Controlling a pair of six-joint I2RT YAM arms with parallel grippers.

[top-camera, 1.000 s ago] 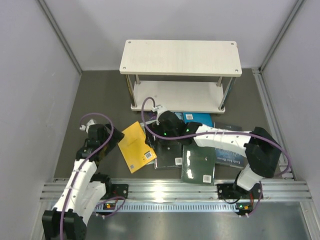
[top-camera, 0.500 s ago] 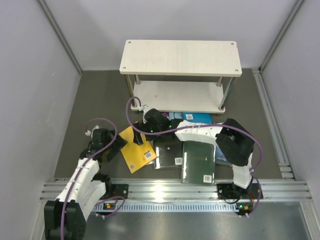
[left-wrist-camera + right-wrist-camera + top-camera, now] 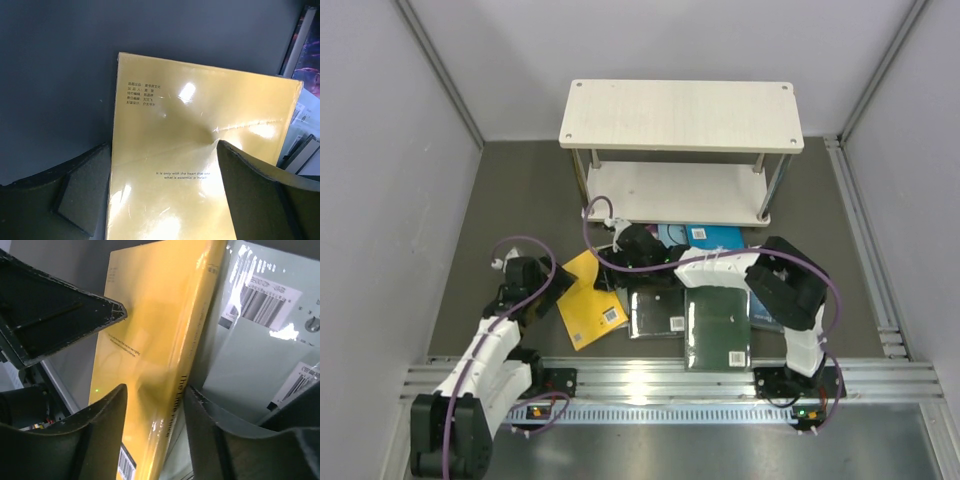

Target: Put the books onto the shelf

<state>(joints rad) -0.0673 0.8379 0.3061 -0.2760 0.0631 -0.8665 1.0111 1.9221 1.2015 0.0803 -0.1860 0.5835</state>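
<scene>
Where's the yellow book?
Top view: the yellow book lies left of centre, between the left gripper and the black book; the right gripper straddles its spine.

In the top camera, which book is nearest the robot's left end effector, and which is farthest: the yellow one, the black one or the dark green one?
From the left end effector:
1. Yellow paperback book, right beside it.
2. Black glossy paperback book, in the middle of the pile.
3. Dark green paperback book, farthest off to the right.

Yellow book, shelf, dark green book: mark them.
yellow book (image 3: 584, 306), top external view, cover centre
shelf (image 3: 680, 115), top external view, top board centre
dark green book (image 3: 718, 326), top external view, cover centre
</scene>
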